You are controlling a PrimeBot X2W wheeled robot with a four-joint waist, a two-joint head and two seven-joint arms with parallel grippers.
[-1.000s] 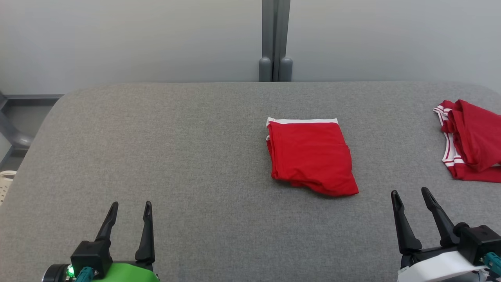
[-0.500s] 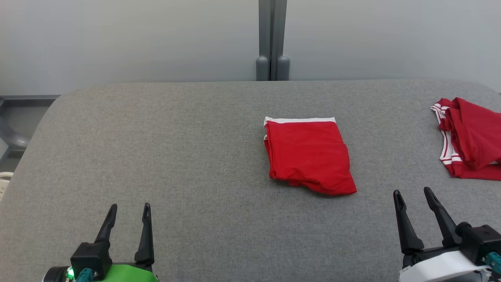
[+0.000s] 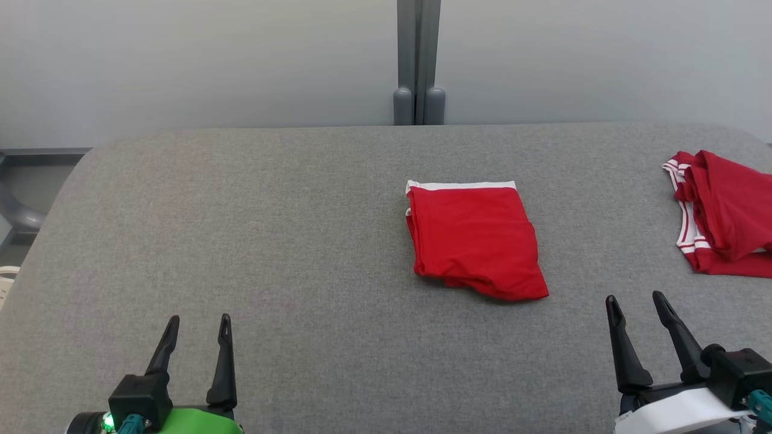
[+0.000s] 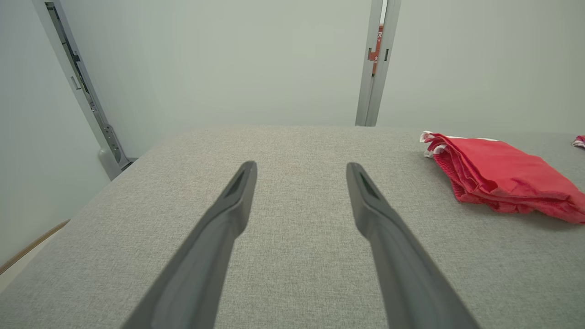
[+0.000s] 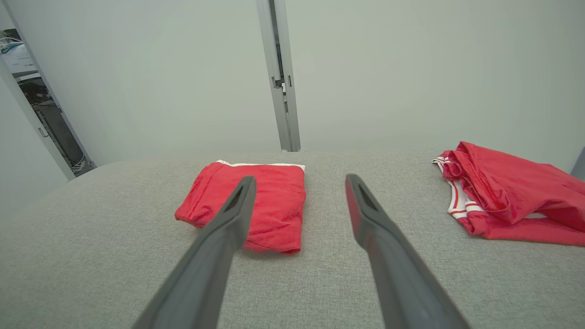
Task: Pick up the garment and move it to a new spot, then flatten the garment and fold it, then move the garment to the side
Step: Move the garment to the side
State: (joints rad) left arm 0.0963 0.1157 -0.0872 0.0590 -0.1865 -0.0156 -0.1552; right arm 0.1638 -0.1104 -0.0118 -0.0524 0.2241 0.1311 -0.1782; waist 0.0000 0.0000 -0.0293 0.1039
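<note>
A red garment point(image 3: 475, 240) with a white band along its far edge lies folded into a neat rectangle on the grey table point(image 3: 271, 241), right of centre. The same folded garment point(image 5: 256, 203) shows in the right wrist view just beyond the fingertips, and the garment point(image 4: 498, 176) also lies at the right of the left wrist view. My left gripper point(image 3: 199, 319) hovers open and empty at the near left, well away from it. Near the front right, my right gripper point(image 3: 634, 298) is open and empty, a short way in front of and to the right of the folded garment.
A second red garment point(image 3: 724, 214) with white stripes lies bunched at the table's far right edge. A grey post point(image 3: 415, 60) stands behind the table against a pale wall. The table's rounded left edge point(image 3: 54, 199) drops off toward grey framing.
The head camera has shifted a little, so the whole picture slid slightly left. Both grippers sit a touch lower in view and stay open. Neither garment has moved on the table.
</note>
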